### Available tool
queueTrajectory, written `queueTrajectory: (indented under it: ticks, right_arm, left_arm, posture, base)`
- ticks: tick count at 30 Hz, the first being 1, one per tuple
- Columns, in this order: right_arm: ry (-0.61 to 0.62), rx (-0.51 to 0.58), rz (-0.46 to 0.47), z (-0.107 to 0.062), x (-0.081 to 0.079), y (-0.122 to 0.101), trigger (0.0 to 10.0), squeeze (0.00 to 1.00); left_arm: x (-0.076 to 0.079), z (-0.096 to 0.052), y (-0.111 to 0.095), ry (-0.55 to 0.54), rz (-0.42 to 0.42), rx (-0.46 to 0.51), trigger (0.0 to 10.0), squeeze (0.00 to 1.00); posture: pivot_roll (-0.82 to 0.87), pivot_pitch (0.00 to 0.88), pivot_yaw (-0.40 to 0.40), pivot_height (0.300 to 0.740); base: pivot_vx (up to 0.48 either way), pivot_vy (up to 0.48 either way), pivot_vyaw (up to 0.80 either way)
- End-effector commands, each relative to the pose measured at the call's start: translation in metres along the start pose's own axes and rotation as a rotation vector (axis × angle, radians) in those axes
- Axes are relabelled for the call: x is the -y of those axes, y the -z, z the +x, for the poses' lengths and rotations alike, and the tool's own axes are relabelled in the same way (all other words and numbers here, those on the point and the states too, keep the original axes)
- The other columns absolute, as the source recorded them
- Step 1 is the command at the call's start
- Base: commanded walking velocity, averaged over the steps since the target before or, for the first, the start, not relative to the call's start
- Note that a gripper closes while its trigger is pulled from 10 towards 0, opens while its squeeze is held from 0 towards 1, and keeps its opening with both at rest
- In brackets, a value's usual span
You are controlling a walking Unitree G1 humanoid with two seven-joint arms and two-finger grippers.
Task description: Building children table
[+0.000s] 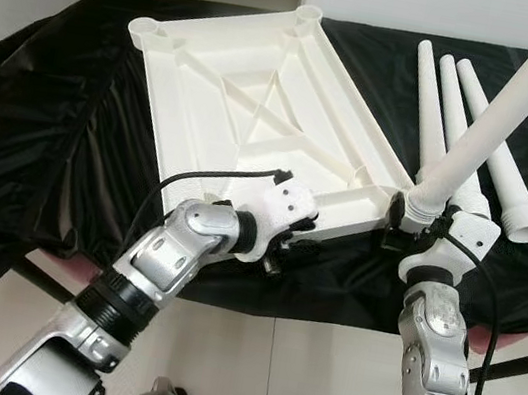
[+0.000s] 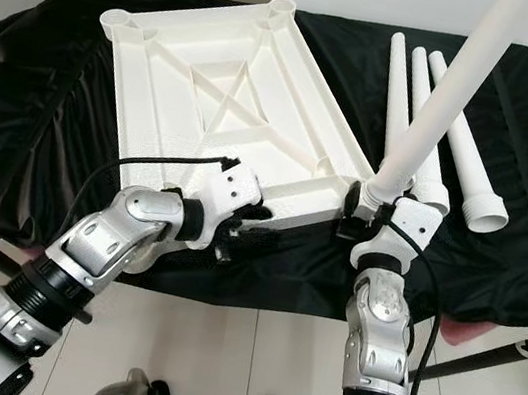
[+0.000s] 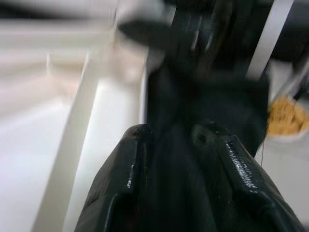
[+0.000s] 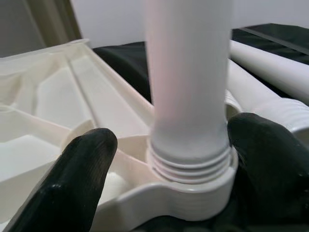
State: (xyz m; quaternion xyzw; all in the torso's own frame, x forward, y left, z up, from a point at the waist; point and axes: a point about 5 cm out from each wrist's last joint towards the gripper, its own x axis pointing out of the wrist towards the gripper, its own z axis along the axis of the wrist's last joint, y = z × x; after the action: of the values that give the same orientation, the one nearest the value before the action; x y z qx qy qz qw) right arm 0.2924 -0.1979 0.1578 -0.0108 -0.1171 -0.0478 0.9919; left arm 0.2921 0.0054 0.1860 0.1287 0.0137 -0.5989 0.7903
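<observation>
White plastic dominates the head views: an upturned children's tabletop (image 1: pixel 259 106) lies underside up on a black cloth (image 1: pixel 44 120) spread over a work surface, ribs and corner sockets showing. At its near right corner a long table leg (image 1: pixel 508 102) rises steeply from the socket (image 1: pixel 416 198), with the right gripper (image 1: pixel 420 224) low at its base. Three spare legs (image 1: pixel 450 117) lie side by side on the cloth just beyond that corner. The left gripper (image 1: pixel 281 246) sits at the near edge of the tabletop, by the cloth's hanging front; whether it grips the edge cannot be told from here.

Left wrist view: blurred and dark. Two black fingers (image 3: pixel 130 164) point toward the pale tabletop rim, with black cloth between and beyond them. They stand fairly close together, but whether they pinch anything cannot be told.

Right wrist view: the leg's threaded end sits in the round socket collar (image 4: pixel 193 188), several threads still exposed above it. The right gripper's fingers (image 4: pixel 89 159) stand wide on either side of the leg, apart from it.

The step in hand looks like fitting the first leg. The next move probably calls for closing on the leg and turning it until the threads disappear, with the tabletop held steady.
</observation>
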Motion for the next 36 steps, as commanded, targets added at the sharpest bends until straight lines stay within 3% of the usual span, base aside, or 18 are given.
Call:
queueTrajectory:
  ticks: [1, 7, 10, 20, 28, 32, 36]
  right_arm:
    - [-0.052, -0.012, 0.030, -0.001, -0.005, 0.003, 10.0, 0.00]
    - [-0.116, 0.004, 0.059, -0.001, -0.006, -0.002, 10.0, 0.00]
    - [-0.105, 0.021, 0.052, 0.003, 0.003, -0.007, 10.0, 0.00]
    - [-0.113, 0.074, 0.085, 0.007, 0.013, -0.021, 10.0, 0.00]
    - [-0.227, 0.077, 0.131, -0.016, 0.010, -0.024, 10.0, 0.00]
    - [-0.230, 0.104, 0.195, -0.027, 0.018, -0.035, 10.0, 0.00]
    - [-0.222, 0.111, 0.198, -0.029, 0.021, -0.037, 10.0, 0.00]
  left_arm:
    - [-0.007, 0.000, -0.011, -0.079, 0.006, 0.044, 10.0, 0.00]
    - [-0.014, 0.007, -0.023, -0.157, 0.009, 0.069, 10.0, 0.00]
    - [-0.014, 0.012, -0.029, -0.186, -0.007, 0.084, 10.0, 0.00]
    - [-0.013, 0.023, -0.027, -0.211, -0.056, 0.059, 10.0, 0.00]
    - [-0.025, 0.034, -0.015, -0.320, -0.077, -0.056, 10.0, 0.00]
    - [-0.033, 0.040, -0.011, -0.372, -0.083, -0.126, 10.0, 0.00]
    - [-0.035, 0.042, -0.009, -0.390, -0.086, -0.153, 10.0, 0.00]
  posture:
    - [-0.09, 0.093, 0.051, 0.740]
    - [-0.09, 0.097, 0.049, 0.740]
    - [-0.10, 0.105, 0.051, 0.740]
    - [-0.10, 0.110, 0.057, 0.740]
    - [-0.12, 0.119, 0.073, 0.740]
    - [-0.14, 0.127, 0.092, 0.740]
    - [-0.15, 0.130, 0.099, 0.740]
  base:
    - [0.000, 0.000, 0.00]
    - [0.000, 0.000, 0.00]
    - [0.000, 0.000, 0.00]
    - [0.000, 0.000, 0.00]
    - [0.000, 0.000, 0.00]
    - [0.000, 0.000, 0.00]
    - [0.000, 0.000, 0.00]
